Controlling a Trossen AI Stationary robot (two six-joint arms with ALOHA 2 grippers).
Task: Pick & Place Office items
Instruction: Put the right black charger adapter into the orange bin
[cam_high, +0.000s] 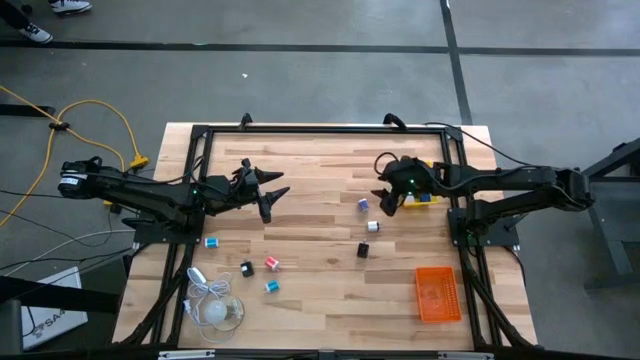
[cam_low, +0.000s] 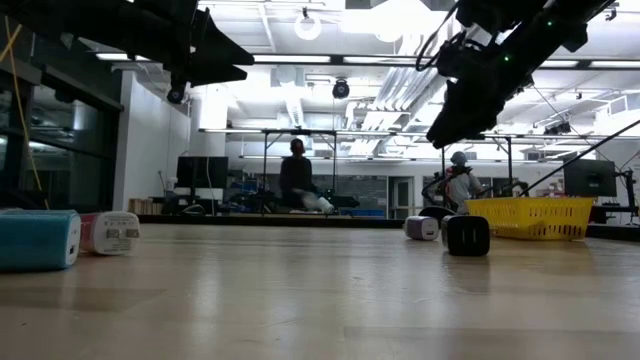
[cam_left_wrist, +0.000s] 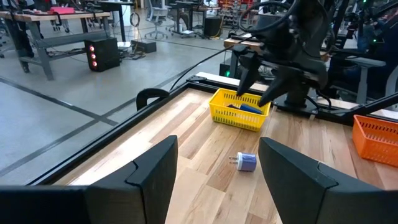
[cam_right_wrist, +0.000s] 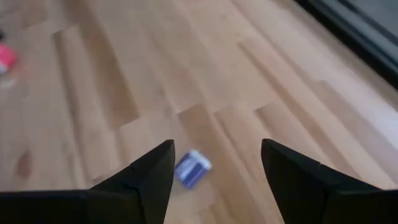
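Small office items lie scattered on the wooden table: a purple piece (cam_high: 363, 204), a white-and-blue one (cam_high: 373, 226), a black one (cam_high: 363, 250), a pink-red one (cam_high: 271, 263), a teal one (cam_high: 271, 287), another black one (cam_high: 246, 268) and a blue one (cam_high: 211, 242). My right gripper (cam_high: 383, 200) hangs open in the air beside the yellow tray (cam_high: 428, 197), above the purple piece (cam_right_wrist: 193, 168). My left gripper (cam_high: 274, 195) is open and raised over the table's left half, pointing at that purple piece (cam_left_wrist: 246, 162).
The yellow tray (cam_left_wrist: 240, 111) sits near the far right corner with something blue inside. An orange tray (cam_high: 438, 293) is at the near right. A white bulb-like thing with a coiled cord (cam_high: 215, 305) lies at the near left. Black frame rails border the table.
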